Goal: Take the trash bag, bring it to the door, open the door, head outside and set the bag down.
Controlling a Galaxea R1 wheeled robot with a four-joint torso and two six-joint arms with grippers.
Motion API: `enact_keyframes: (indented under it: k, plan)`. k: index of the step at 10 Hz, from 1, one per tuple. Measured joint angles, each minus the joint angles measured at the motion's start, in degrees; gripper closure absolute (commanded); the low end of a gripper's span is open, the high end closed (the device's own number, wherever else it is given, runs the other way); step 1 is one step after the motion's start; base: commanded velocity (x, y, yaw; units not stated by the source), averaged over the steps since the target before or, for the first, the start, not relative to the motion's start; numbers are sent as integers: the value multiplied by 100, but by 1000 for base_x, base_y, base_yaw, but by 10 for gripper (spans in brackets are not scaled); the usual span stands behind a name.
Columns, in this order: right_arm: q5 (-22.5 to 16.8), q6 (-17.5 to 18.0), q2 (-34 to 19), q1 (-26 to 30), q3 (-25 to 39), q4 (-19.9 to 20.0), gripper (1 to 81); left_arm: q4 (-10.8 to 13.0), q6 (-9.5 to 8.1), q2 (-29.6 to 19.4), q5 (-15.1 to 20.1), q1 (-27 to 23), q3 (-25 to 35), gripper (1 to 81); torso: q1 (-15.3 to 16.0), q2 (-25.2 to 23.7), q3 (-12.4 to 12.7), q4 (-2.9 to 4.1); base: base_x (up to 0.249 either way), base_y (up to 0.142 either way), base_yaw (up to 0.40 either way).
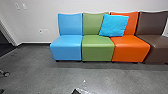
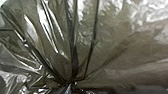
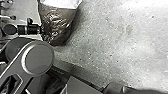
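Note:
At the bottom edge of the head view, a dark tip of my left gripper (image 1: 75, 91) shows beside a crinkled, shiny piece of the trash bag (image 1: 84, 90). The translucent dark plastic of the trash bag (image 2: 107, 47) is large and close in the left wrist view. Its folds draw together into a tight gather where my left gripper (image 2: 70, 84) is shut on it. In the right wrist view the trash bag (image 3: 58, 22) hangs full and brownish, white at its upper part, beside dark robot parts. How my right gripper stands cannot be told.
Ahead, a row of blue (image 1: 66, 47), green (image 1: 97, 48), orange (image 1: 130, 48) and brown (image 1: 156, 48) seats stands along the white wall (image 1: 40, 20). A blue cushion (image 1: 114, 25) leans on the backrests. A dark opening (image 1: 5, 40) and a caster (image 1: 5, 74) are at the left.

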Motion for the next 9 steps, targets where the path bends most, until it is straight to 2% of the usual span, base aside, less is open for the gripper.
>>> enact_keyframes:
  k: [2, 9]
  plan:
    - [6, 2, 80, 2, 5, -9, 10, 11, 0, 16, -66, -12, -28, 10, 2, 0, -113, 0, 0, 0, 0]
    - [1, 0, 171, -33, -6, -22, 10, 13, 0, -12, -38, -12, -28, 10, 5, 0, -109, 0, 0, 0, 0]
